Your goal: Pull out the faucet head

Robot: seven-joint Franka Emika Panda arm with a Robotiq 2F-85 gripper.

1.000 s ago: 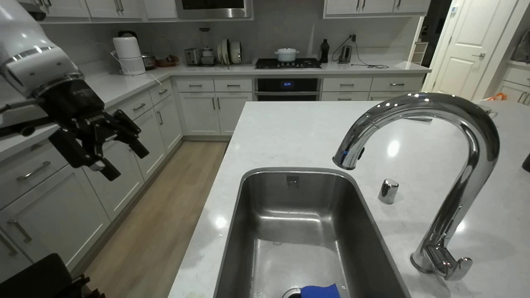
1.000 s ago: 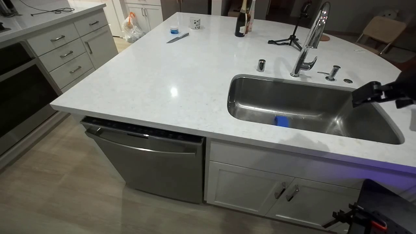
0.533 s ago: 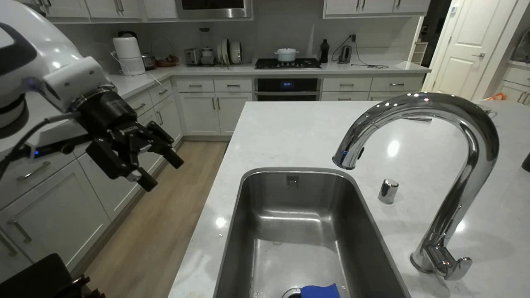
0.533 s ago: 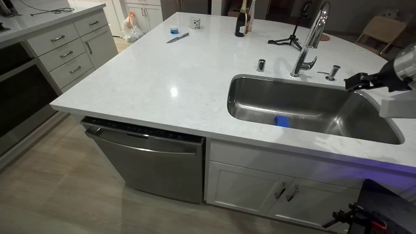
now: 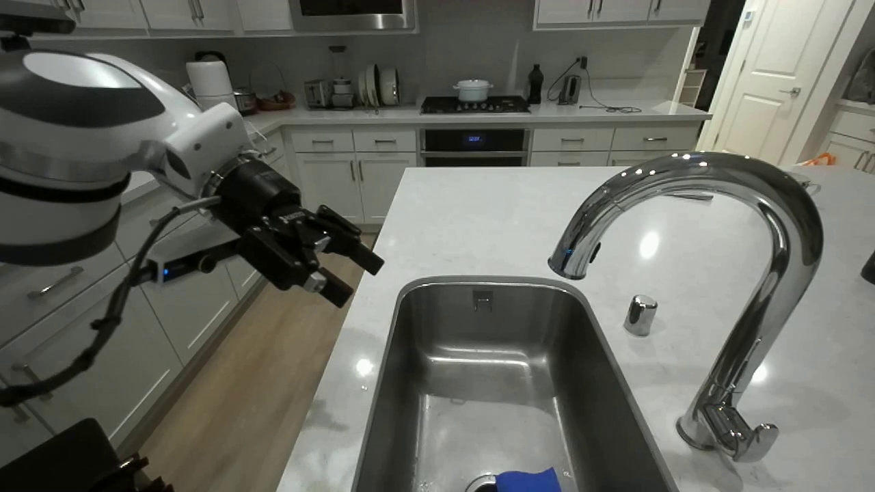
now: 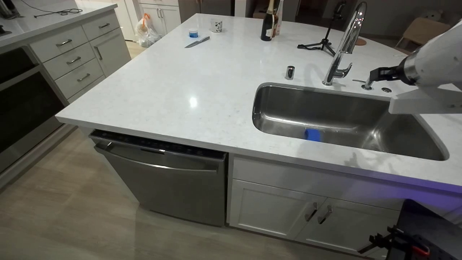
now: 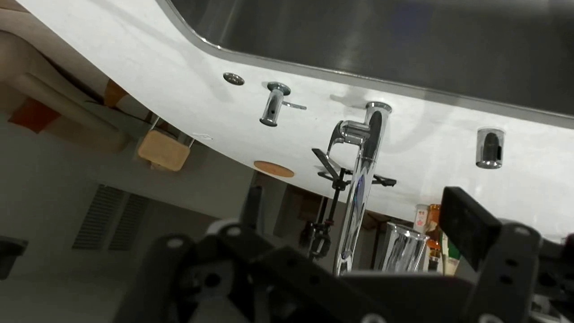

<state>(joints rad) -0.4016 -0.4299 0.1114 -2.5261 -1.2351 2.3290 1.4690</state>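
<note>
The faucet head is the chrome tip of the arched spout and is seated in it, pointing down above the far side of the sink. It also shows in an exterior view and upside down in the wrist view. My black gripper is open and empty, in the air near the counter's edge, well apart from the faucet head. In an exterior view the gripper overlaps the soap dispenser. In the wrist view the head lies between my spread fingers, farther off; its lower end is hidden by the gripper body.
The steel sink holds a blue sponge. A small chrome knob and a soap dispenser stand beside the faucet. A black tripod and bottles stand behind it. A knife lies farther along the counter.
My arm has swung in from the side toward the sink and faucet, carrying the open gripper closer to the faucet head and higher in an exterior view. The faucet and sponge have not moved.
</note>
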